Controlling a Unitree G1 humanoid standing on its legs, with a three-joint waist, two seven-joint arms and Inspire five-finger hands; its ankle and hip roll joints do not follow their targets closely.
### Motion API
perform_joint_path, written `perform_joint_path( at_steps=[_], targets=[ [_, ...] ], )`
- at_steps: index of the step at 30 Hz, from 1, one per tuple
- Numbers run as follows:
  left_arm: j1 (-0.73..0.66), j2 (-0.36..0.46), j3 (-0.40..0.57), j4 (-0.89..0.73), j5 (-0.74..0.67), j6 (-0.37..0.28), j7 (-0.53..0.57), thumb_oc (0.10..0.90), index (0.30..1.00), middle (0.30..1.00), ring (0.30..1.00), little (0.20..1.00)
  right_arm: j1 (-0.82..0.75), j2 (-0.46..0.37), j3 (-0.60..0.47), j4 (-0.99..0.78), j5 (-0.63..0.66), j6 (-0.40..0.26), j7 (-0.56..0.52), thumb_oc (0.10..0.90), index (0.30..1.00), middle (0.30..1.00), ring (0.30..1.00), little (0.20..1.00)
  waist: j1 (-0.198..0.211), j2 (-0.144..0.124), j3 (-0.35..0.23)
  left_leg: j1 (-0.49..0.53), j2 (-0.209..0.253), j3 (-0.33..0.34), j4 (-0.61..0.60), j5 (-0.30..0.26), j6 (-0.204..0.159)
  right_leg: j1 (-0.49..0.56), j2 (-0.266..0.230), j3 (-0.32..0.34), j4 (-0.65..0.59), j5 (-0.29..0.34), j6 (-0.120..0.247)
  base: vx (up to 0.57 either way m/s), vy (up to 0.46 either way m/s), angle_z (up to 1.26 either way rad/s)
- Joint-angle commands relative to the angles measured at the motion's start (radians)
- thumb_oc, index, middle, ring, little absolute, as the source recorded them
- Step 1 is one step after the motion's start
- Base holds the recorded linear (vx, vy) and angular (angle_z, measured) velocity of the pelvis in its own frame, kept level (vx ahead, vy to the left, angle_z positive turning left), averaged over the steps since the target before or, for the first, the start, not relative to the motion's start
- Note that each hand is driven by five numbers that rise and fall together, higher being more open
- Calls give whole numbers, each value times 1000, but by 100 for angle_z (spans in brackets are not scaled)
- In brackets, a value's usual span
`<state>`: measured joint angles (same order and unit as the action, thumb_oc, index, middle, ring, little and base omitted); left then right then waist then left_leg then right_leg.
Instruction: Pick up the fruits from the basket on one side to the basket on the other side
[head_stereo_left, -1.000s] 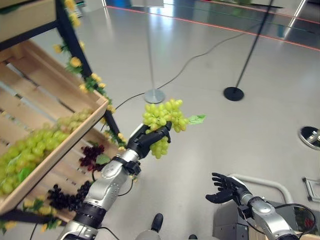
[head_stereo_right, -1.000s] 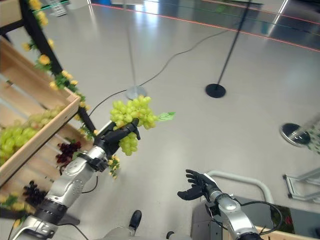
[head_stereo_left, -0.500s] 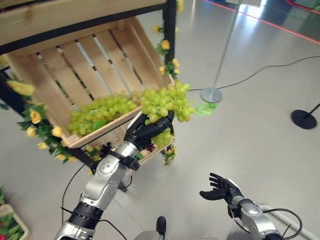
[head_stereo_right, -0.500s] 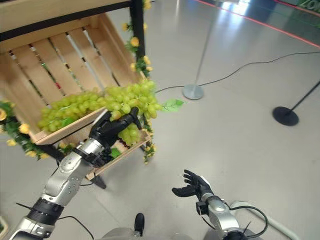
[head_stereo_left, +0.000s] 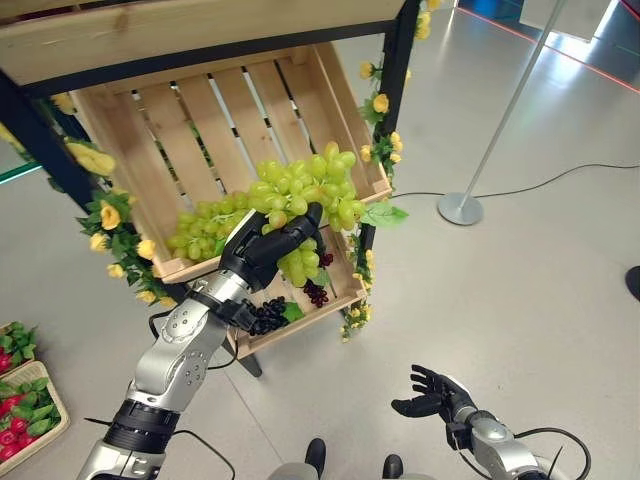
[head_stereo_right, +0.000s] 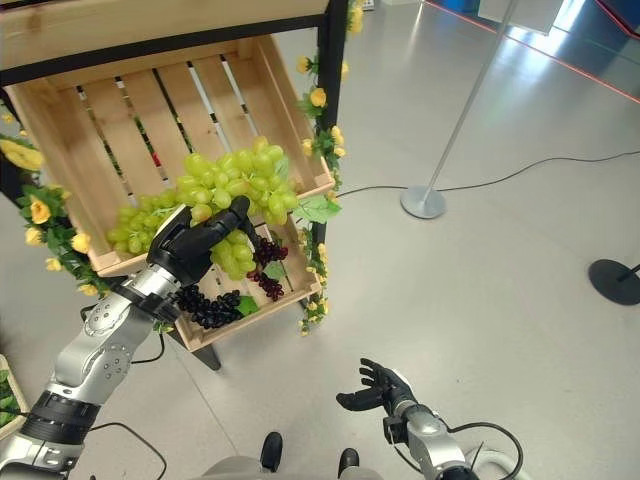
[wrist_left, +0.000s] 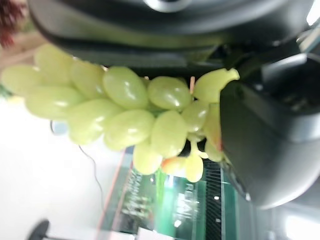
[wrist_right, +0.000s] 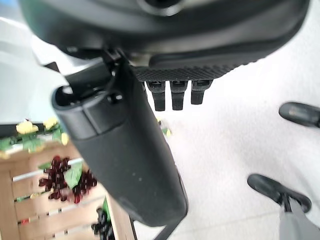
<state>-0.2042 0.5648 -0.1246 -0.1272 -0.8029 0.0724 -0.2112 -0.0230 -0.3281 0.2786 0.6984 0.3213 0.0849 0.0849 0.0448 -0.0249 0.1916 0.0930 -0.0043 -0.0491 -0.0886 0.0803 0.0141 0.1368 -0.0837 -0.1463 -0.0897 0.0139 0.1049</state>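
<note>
Presently, by view:
Left eye: green grape bunch (head_stereo_left: 305, 195) is clamped in the curled left hand (head_stereo_left: 262, 250), above the wooden crate (head_stereo_left: 200, 110).
Right eye: right hand (head_stereo_right: 376, 389) is held with fingers spread, empty.
Left wrist: grapes judged soft, easily bruised; best gripped at the stem.

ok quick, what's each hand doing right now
Left hand: shut on the green grape bunch.
Right hand: open, holding nothing.
</note>
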Motion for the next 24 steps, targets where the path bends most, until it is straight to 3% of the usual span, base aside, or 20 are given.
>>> perform_joint_path(
  at_steps=[1,10,15,19,24],
  targets=[
    [-174,-51,83,-89,-123,-57,39,400,300,300,300,300,-34,-24,-14,26,47,-80,-8,800,900,900,900,900,12,9,-120,-6,20,22,1,-38,-45,-3,-4,-45,3,40,-17,34,7,-3],
    [-300,34,143,38,-324,-12,192,400,300,300,300,300,-49,-23,-9,97,64,-75,-16,800,900,900,900,900,-2,33,-146,1,18,34,1,-51,-49,0,-13,-49,2,30,-12,39,17,1],
    [-399,75,163,197,-458,-36,267,400,300,300,300,300,-54,-34,-1,143,76,-87,-14,800,900,900,900,900,-22,45,-153,9,19,54,1,-58,-49,0,-15,-41,2,26,-9,29,18,-2],
    [-471,108,186,281,-472,-55,343,400,300,300,300,300,-54,-40,-3,184,81,-100,-16,800,900,900,900,900,-32,49,-159,12,18,62,1,-62,-48,0,-15,-36,2,22,-8,51,16,-4],
    [-539,149,182,361,-475,-32,442,400,300,300,300,300,-51,-50,-2,209,84,-97,-16,800,900,900,900,900,-44,53,-163,14,17,71,1,-64,-47,-3,-13,-30,2,20,-7,15,5,-2]
  ],
)
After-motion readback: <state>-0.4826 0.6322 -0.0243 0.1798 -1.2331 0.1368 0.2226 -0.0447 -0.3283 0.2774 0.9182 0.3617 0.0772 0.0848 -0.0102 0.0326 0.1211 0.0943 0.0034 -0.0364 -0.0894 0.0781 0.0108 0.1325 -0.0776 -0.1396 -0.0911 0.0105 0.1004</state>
